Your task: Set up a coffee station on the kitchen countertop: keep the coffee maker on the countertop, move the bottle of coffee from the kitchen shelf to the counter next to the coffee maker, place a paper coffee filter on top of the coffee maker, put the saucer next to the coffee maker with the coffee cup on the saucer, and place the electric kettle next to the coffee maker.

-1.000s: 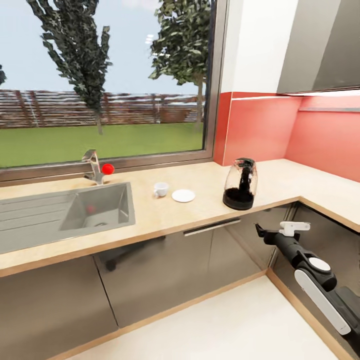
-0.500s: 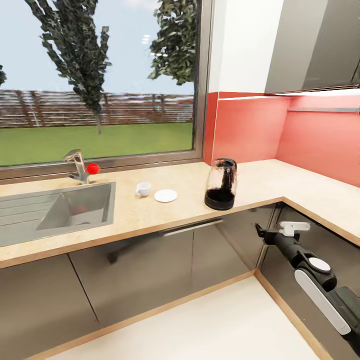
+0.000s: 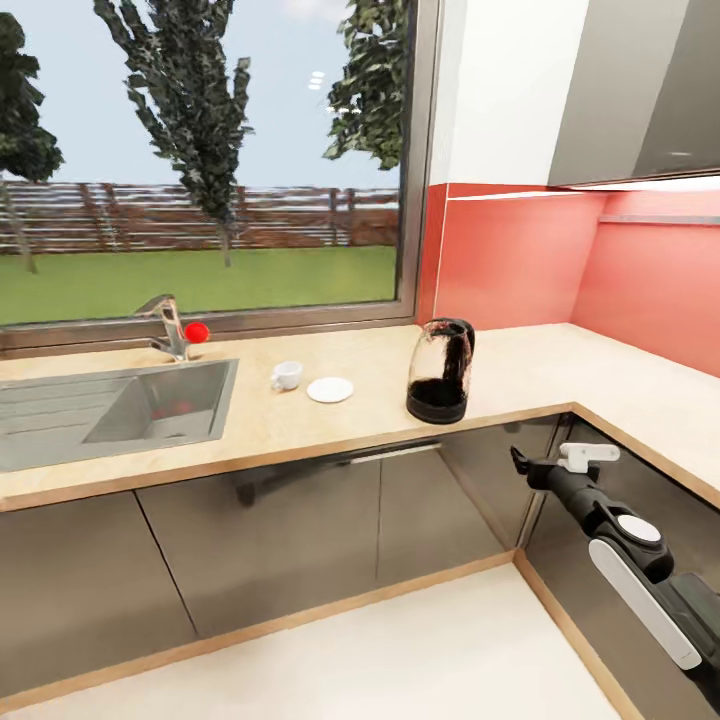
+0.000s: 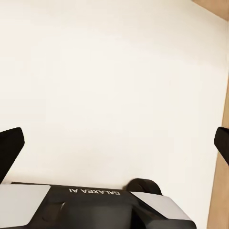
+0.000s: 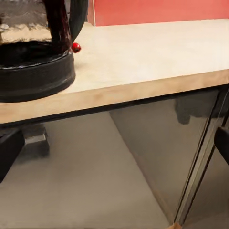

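Comparing the head view with those of the last second, the whole picture has slid sideways and back, so it is the robot's camera that has turned; the things on the countertop point(image 3: 300, 425) keep their places relative to one another. The electric kettle point(image 3: 440, 372) stands upright near the front edge of the countertop, not far from the inner corner where the worktop turns along the red wall. The saucer point(image 3: 329, 389) lies to the sink side of it, well apart, and the coffee cup point(image 3: 286, 376) sits just beside the saucer on the bare wood, not on it. Beyond them the steel sink point(image 3: 110, 412) and its tap point(image 3: 166, 327) are set under the window.

The right gripper point(image 3: 545, 462) hangs below the counter edge in front of the dark cabinet doors point(image 3: 300, 540), holding nothing; its fingertips show at opposite margins of the right wrist view, so the jaws are spread wide. That view looks across at the kettle's black base point(image 5: 33, 78) from just above the front edge. The left gripper point(image 4: 114, 143) points down at pale floor point(image 4: 114, 71), jaws likewise wide apart and empty.

I judge that the robot is settling into position before the kettle, cup and saucer, and that none of them has been arranged yet.
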